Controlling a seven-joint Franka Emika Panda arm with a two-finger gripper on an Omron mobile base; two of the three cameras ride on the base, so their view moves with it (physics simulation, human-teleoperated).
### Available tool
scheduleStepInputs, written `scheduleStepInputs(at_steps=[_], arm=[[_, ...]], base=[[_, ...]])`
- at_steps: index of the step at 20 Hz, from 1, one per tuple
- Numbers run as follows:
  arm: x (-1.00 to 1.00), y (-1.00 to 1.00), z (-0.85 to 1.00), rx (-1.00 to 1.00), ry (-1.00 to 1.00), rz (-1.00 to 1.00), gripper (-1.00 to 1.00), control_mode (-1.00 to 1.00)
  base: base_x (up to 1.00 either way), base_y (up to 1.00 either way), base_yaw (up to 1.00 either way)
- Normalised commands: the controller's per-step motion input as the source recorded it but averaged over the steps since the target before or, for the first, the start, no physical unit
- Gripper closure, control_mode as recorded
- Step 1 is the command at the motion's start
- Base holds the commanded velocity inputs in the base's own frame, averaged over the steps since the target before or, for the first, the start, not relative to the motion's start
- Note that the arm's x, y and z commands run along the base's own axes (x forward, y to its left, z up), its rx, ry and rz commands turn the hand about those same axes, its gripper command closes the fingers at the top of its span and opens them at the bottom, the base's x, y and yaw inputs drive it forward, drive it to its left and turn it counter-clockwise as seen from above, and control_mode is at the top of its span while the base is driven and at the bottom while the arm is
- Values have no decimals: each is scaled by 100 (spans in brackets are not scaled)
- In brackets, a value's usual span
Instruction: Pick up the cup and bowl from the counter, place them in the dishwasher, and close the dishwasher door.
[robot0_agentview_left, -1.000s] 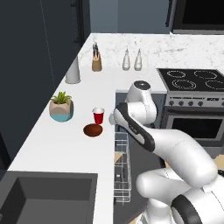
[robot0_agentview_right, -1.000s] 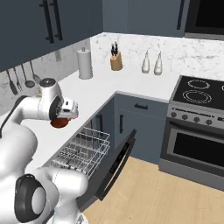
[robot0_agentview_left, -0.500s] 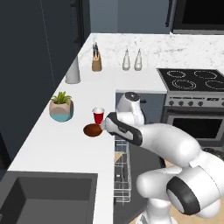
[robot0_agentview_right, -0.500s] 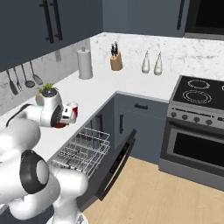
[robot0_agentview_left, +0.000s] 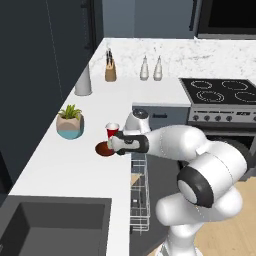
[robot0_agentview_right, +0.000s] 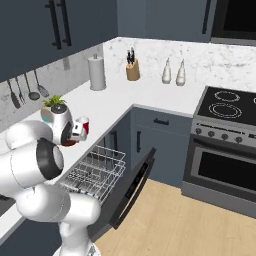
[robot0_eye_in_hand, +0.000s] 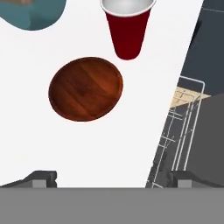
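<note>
I see the cup (robot0_eye_in_hand: 127, 27) as a glossy red tapered beaker with a pale inside, standing upright on the smooth white tabletop (robot0_eye_in_hand: 100, 144). Just beside it lies the bowl (robot0_eye_in_hand: 85, 88), a shallow round dish with a dark reddish wood grain, close to the cup but apart from it. Both sit near the tabletop edge, above the white wire rack (robot0_agentview_right: 95, 172) of the dishwasher, whose flat dark door (robot0_agentview_right: 134, 186) hangs open. A teal plant pot (robot0_agentview_left: 70, 126) stands further back. My arm folds low and reaches sideways over the edge, bringing the tool (robot0_agentview_left: 116, 146) above and still short of the bowl and cup. Its fingers (robot0_eye_in_hand: 41, 178) are spread wide, holding nothing.
</note>
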Motion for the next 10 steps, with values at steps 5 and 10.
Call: scheduleStepInputs(at_steps=[5, 10], arm=[[45, 15, -25, 0, 0, 0, -100, -100], [46, 16, -26, 0, 0, 0, -100, -100]], base=[[0, 0, 0], [0, 0, 0]])
